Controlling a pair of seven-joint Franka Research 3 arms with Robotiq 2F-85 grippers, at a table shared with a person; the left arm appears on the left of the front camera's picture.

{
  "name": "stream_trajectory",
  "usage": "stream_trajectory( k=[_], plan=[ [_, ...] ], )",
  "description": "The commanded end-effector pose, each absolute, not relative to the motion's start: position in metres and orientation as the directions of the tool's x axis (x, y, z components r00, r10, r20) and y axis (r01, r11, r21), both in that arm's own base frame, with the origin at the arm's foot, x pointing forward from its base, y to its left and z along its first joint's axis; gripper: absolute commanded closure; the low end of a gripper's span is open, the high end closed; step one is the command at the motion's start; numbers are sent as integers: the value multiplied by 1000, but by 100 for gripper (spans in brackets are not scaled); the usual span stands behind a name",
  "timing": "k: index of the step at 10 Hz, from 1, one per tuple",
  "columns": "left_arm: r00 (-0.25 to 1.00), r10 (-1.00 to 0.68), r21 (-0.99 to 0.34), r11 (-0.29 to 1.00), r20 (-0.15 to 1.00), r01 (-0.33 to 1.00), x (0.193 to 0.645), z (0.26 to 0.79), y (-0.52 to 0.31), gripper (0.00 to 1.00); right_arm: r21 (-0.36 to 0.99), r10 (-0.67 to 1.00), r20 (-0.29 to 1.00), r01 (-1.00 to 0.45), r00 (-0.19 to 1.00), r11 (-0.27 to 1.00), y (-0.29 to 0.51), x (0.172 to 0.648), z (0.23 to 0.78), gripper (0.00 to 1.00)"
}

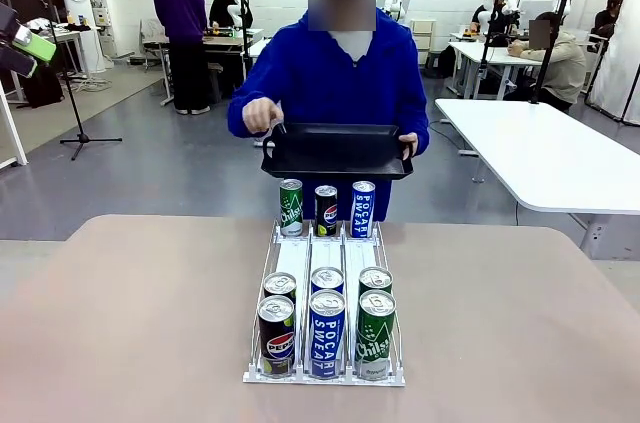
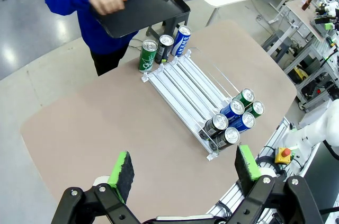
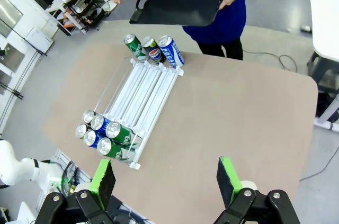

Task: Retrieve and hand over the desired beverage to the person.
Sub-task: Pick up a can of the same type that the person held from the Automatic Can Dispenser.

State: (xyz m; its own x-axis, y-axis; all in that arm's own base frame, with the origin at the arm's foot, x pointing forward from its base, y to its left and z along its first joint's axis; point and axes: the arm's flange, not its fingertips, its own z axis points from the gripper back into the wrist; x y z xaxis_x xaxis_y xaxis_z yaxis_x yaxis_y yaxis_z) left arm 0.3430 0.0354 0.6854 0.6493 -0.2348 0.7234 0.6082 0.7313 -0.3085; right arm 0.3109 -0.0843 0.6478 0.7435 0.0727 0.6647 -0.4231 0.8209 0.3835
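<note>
The person (image 1: 330, 73) in a blue hoodie stands at the table's far side and holds a black tray (image 1: 335, 150) level at chest height. A white three-lane rack (image 1: 293, 255) runs down the middle of the table. Its far end holds a green Chilsung can (image 1: 291, 208), a black Pepsi can (image 1: 326, 210) and a blue Pocari Sweat can (image 1: 363, 209). Several more cans of the same three kinds stand at its near end (image 1: 326, 333). My left gripper (image 2: 184, 170) hangs open high above the table's near-left side. My right gripper (image 3: 165, 177) hangs open above the near-right side. Neither holds anything.
The brown table (image 1: 130, 323) has bare room on both sides of the rack. A white table (image 1: 560, 153) stands behind at the right, and a tripod stand (image 1: 80, 133) at the back left. A red stop button (image 2: 282, 154) sits below the table's near edge.
</note>
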Motion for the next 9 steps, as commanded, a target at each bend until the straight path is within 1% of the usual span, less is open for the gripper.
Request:
stream_trajectory(
  k=[1,9],
  plan=[
    [639,-237,-310,719,731,622,344,687,36,0,395,76,671,-443,737,805,-84,313,648,0],
    [639,-237,-310,719,731,622,344,687,36,0,395,76,671,-443,737,805,-84,313,648,0]
  ],
)
